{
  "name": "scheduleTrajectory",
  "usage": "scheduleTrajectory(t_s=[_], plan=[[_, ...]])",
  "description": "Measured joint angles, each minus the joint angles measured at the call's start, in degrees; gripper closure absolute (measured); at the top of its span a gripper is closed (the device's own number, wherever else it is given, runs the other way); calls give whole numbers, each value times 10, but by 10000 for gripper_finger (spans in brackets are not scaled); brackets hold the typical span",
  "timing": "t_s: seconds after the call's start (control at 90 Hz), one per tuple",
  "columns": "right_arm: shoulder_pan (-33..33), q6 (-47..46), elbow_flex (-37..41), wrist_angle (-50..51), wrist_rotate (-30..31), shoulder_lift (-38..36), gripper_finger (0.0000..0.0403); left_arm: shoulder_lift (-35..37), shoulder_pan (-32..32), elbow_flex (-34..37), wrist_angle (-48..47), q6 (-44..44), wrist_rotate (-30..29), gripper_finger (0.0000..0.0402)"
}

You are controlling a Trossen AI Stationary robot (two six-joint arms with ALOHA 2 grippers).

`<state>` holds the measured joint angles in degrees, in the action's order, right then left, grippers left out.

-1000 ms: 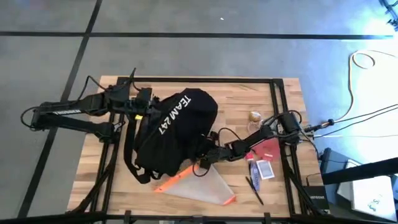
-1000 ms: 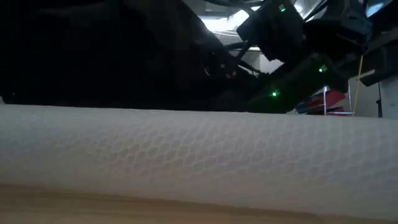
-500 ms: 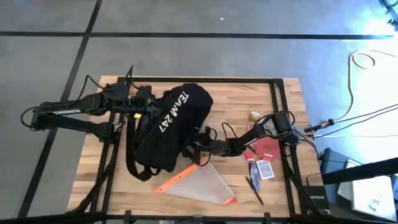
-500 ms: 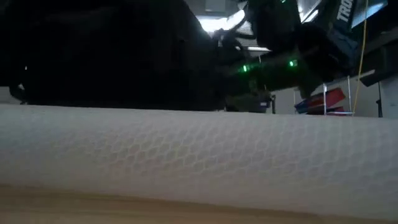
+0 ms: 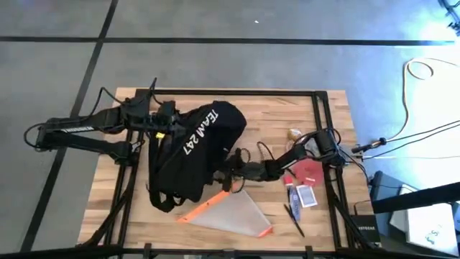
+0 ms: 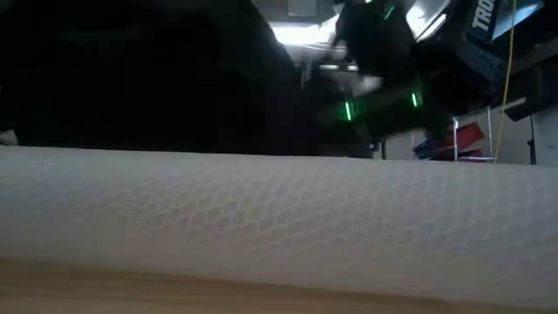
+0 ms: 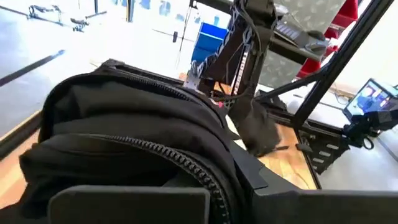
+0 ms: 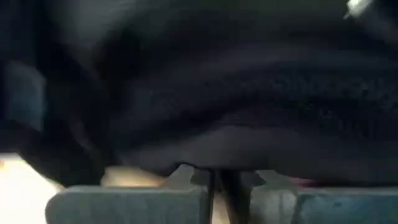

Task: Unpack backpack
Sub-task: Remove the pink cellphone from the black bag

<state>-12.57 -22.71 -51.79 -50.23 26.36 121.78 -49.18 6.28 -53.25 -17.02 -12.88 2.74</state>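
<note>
The black backpack [image 5: 194, 151] with white "TEAM 247" lettering lies on the wooden table, left of the middle, its straps [image 5: 154, 194] trailing toward the near edge. My left gripper [image 5: 169, 126] is at its far left end and shut on it. The left wrist view shows the backpack's zipper [image 7: 155, 149] curving just ahead of the fingers. My right gripper [image 5: 226, 171] comes in level from the right, against the backpack's near right side, fingers shut on black fabric [image 8: 211, 149]. In the low view the backpack [image 6: 148, 78] is a dark mass. My left gripper holds the backpack's far left end [image 7: 186, 186], with black fabric bunched between its two fingers. It comes in level from the table's left. The bag's bulk rests on the table. My right gripper pinches the lower edge of the backpack's fabric [image 8: 214, 167] at its fingertips, on the near right side. The fingers come in level from the table's right. Which part or how many layers, I cannot tell.
A translucent pouch with orange trim [image 5: 230, 214] lies at the near edge, just in front of the backpack, and fills the low view's foreground [image 6: 279, 218]. A red card [image 5: 310, 171], a card pack [image 5: 307, 196], a pen [image 5: 293, 219] and small items lie at the right.
My right gripper has gone toward the table's left, closer against the backpack. The backpack's right side has shifted left with it and the bag has bunched narrower; its far left end has stayed at my left gripper.
</note>
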Motion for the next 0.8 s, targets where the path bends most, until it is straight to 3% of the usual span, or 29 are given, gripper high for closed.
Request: scheduleTrajectory(t_s=[0.067,0.167,0.367,0.544,0.689,0.8], plan=[[9,-61,-3,131,2,0,400,0,0,0,2,2,0,401],[15,-98,-1,151,23,-2,398,0,0,0,4,5,0,401],[14,-2,-4,-30,0,-5,398,-1,0,0,17,9,-3,401],[5,68,-4,-164,-8,-7,398,5,-16,0,107,23,0,401],[6,36,-4,-49,-7,-7,398,12,-28,0,161,52,-8,401],[8,-12,-3,64,15,-6,398,14,-30,0,149,66,-15,401]])
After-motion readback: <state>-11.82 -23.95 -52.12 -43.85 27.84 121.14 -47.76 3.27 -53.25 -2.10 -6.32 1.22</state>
